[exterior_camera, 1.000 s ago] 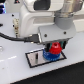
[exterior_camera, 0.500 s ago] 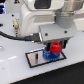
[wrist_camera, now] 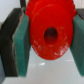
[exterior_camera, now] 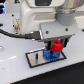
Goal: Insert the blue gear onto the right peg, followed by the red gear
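While the gripper (exterior_camera: 56, 44) hangs over the exterior view's right end of the plate (exterior_camera: 34, 58), it's clamped on the red gear (exterior_camera: 56, 47), teal pads (wrist_camera: 21, 46) pressing both sides of it in the wrist view. Red gear (wrist_camera: 50, 31) sits flat, bore (wrist_camera: 51, 34) facing the wrist camera, so its axis runs roughly vertical, in line with the gripper. It's directly above the blue gear (exterior_camera: 49, 54), which lies flat on the plate's right end; can't tell if the two touch. Right peg itself is hidden under the gears. Other peg (exterior_camera: 36, 59) stands bare near the plate's left end, a thin dark pin. Plate is grey with a black border, lying on a glossy white tabletop (exterior_camera: 20, 72). A black cable (exterior_camera: 15, 34) runs in from the exterior view's left to the arm. Background is mostly bright and blurry, nothing readable.
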Controlling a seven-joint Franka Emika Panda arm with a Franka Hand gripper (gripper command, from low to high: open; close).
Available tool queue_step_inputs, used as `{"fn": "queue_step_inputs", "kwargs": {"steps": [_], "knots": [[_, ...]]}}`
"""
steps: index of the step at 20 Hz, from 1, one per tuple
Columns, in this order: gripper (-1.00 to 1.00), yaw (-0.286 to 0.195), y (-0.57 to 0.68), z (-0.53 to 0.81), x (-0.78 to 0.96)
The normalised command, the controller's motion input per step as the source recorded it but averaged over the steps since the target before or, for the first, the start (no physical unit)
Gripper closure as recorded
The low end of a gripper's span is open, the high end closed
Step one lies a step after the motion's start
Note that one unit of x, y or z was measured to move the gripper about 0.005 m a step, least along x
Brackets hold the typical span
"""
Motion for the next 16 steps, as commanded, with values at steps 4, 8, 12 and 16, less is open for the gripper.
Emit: {"fn": "queue_step_inputs", "kwargs": {"steps": [4,8,12,16], "knots": [[1.00,0.000,0.00,0.32,-0.14],[1.00,0.000,-0.06,0.09,0.03],[1.00,0.000,-0.15,-0.11,0.17],[1.00,0.000,-0.17,-0.09,0.26]]}}
